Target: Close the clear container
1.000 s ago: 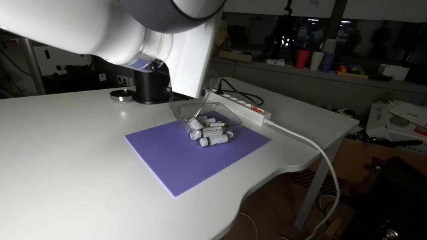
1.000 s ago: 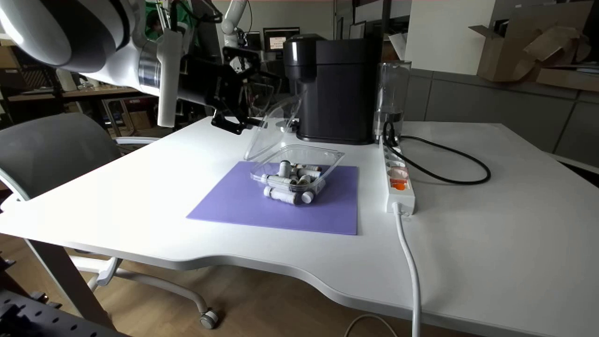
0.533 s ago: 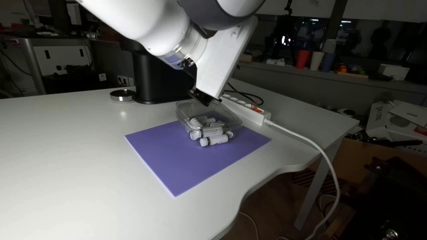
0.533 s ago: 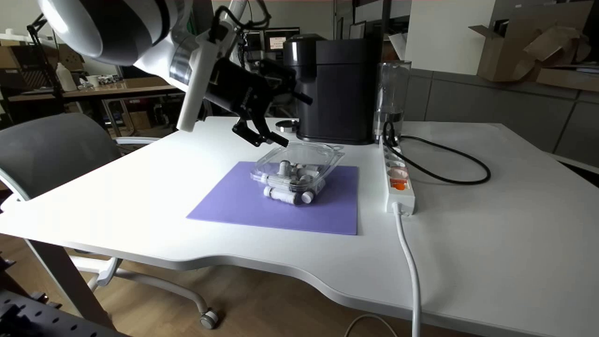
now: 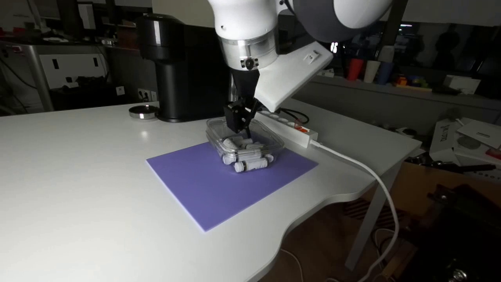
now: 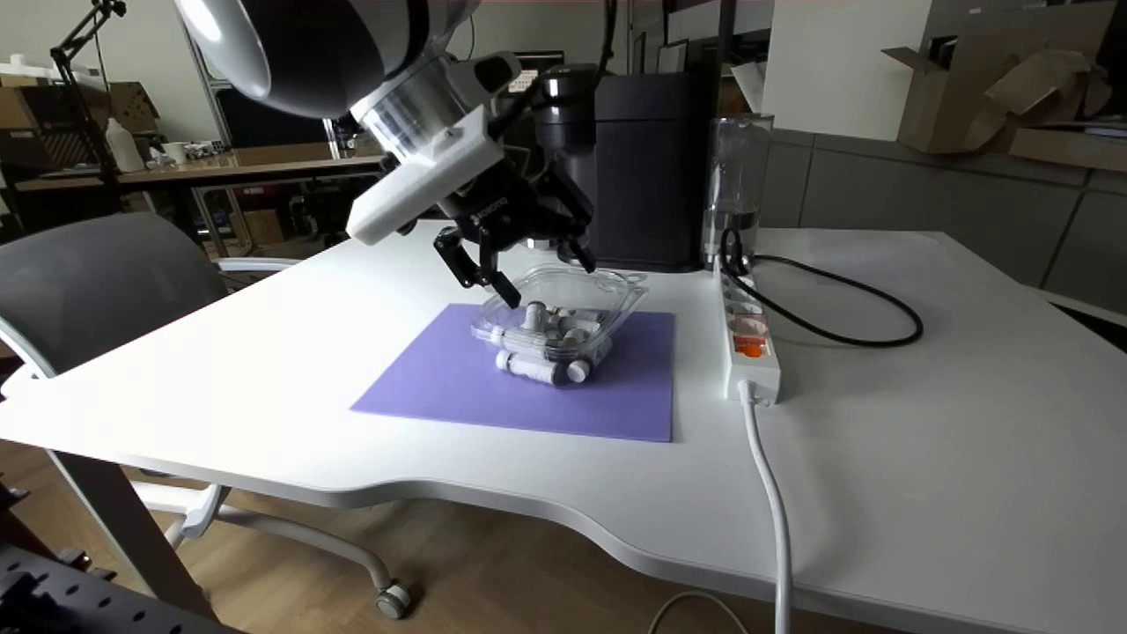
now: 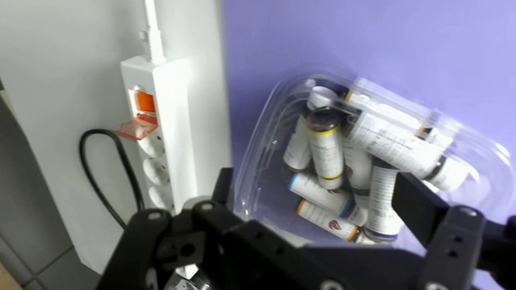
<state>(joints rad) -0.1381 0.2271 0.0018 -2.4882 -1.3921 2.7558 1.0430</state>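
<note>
The clear container (image 5: pixel 276 141) stands on a purple sheet and also shows in an exterior view (image 6: pixel 627 304) and in the wrist view (image 7: pixel 262 133). Small white cylinders (image 5: pixel 252 163) with labels lie in it. Its clear lid (image 6: pixel 577 280) lies down over the tub; I cannot tell whether its rim is seated. My gripper (image 5: pixel 242 131) is open and points down just above the lid. In the exterior view its fingertips (image 6: pixel 548 280) are spread over the container's far side. In the wrist view the fingers (image 7: pixel 316 183) are wide apart with nothing between them.
The purple sheet (image 5: pixel 219 192) lies on the white table (image 5: pixel 98 188). A white power strip (image 6: pixel 748 339) with a black cable (image 6: pixel 845 337) lies beside the container. A black coffee machine (image 6: pixel 656 167) and a round metal lid (image 5: pixel 144 112) stand behind.
The lid stood tilted up a second ago and has swung down over the tub. My arm has moved across above the container, and the gripper has turned to point down.
</note>
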